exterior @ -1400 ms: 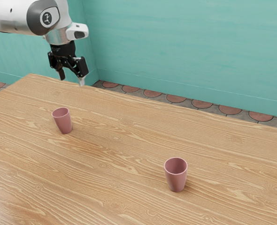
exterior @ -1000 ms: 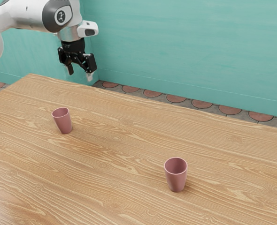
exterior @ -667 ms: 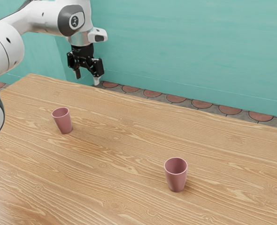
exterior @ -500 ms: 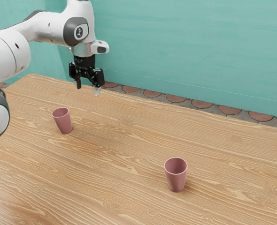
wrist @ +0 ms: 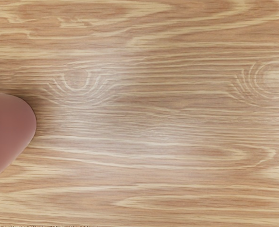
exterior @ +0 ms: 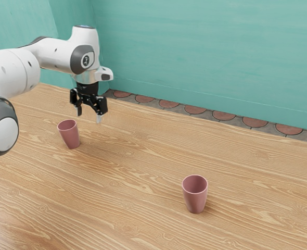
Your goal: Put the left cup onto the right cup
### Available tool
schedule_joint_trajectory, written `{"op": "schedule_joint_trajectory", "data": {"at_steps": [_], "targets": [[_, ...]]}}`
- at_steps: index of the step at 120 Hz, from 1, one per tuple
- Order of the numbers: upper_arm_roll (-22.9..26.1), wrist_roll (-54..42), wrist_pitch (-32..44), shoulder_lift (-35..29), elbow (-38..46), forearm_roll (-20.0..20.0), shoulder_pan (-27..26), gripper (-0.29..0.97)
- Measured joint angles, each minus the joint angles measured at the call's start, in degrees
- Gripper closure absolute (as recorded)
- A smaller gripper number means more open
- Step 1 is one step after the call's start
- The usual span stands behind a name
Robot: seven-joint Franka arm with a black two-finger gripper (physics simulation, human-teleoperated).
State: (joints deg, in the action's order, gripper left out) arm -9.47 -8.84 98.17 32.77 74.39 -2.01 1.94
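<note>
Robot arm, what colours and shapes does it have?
The arm is white and rounded, with dark grey round joint caps, one bearing a small white mark. The gripper is black with pale fingertips.

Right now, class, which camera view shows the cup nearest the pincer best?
The exterior view: the whole cup stands upright on the table, near the open pincer. The wrist view cuts the cup off, leaving a rounded pink part.

I see two identical dusty-pink tapered cups, both upright and mouth-up on the wooden table (exterior: 143, 156). The left cup (exterior: 68, 133) stands toward the table's far left part in the exterior view. The right cup (exterior: 194, 193) stands well apart, nearer the table's front edge.
</note>
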Motion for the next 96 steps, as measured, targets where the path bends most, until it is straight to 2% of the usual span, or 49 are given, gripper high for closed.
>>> {"op": "schedule_joint_trajectory", "data": {"at_steps": [50,67,96], "targets": [[-8.0,-3.4,1.1,0.7,0.3,2.9,0.1,0.00],[-11.5,-4.9,1.2,0.8,0.3,6.7,0.8,0.00],[-11.0,-6.8,1.1,4.4,-3.0,11.1,4.2,0.00]]}}
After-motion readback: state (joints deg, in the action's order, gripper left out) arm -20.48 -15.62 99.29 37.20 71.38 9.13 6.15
